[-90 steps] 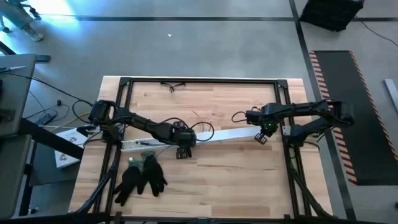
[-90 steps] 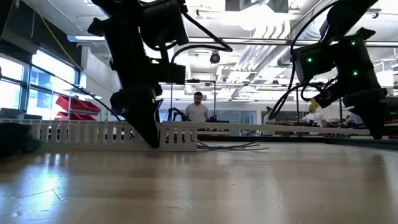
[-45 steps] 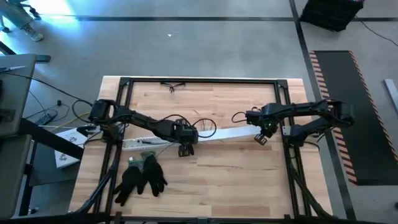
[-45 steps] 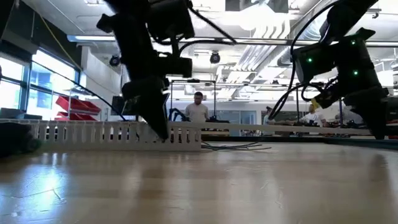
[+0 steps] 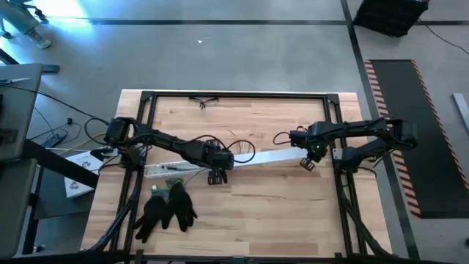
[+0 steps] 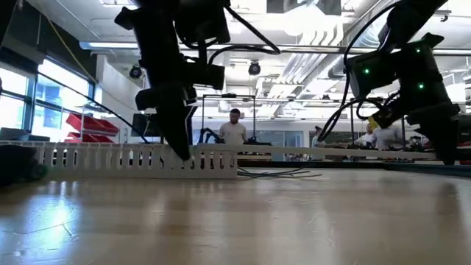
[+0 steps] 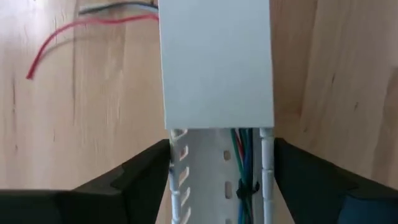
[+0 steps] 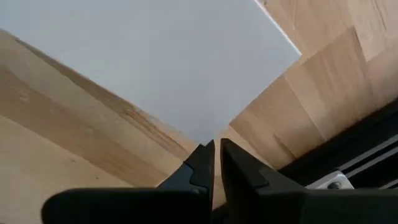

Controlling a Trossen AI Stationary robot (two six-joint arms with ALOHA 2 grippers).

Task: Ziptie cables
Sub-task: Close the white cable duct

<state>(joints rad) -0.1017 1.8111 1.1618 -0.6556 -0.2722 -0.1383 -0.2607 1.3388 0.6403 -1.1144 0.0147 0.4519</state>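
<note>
1. Cables (image 7: 244,158) lie inside the white slotted channel (image 7: 217,180); the left wrist view shows red, green and blue strands there, with a dark tie (image 7: 247,188) around them, and their exact number cannot be told.
2. More cable ends come out past the flat white cover (image 7: 216,62) on the wood, one red wire (image 7: 68,34) curving away from it; in the high view thin loops (image 5: 243,152) lie beside the left arm's wrist.
3. One channel (image 5: 167,169) lies across the table (image 5: 256,213) from left to middle, and its cover (image 5: 271,158) reaches toward the right arm.
4. Two grippers are at work. The left gripper (image 7: 217,177) straddles the channel with its fingers spread wide, one on each side of it, just at the cover's end.
5. The right gripper (image 8: 214,152) has its fingertips nearly together at the cover's far corner (image 8: 202,134); whether they pinch it cannot be told.
6. One pair of black gloves (image 5: 167,207) lies near the channel, toward the front left of the table.
7. A small dark item (image 5: 204,100) lies by the far edge, well apart.
8. Bare wood stretches across the front and the far half of the table.
9. A person (image 6: 234,131) stands in the room beyond.
</note>
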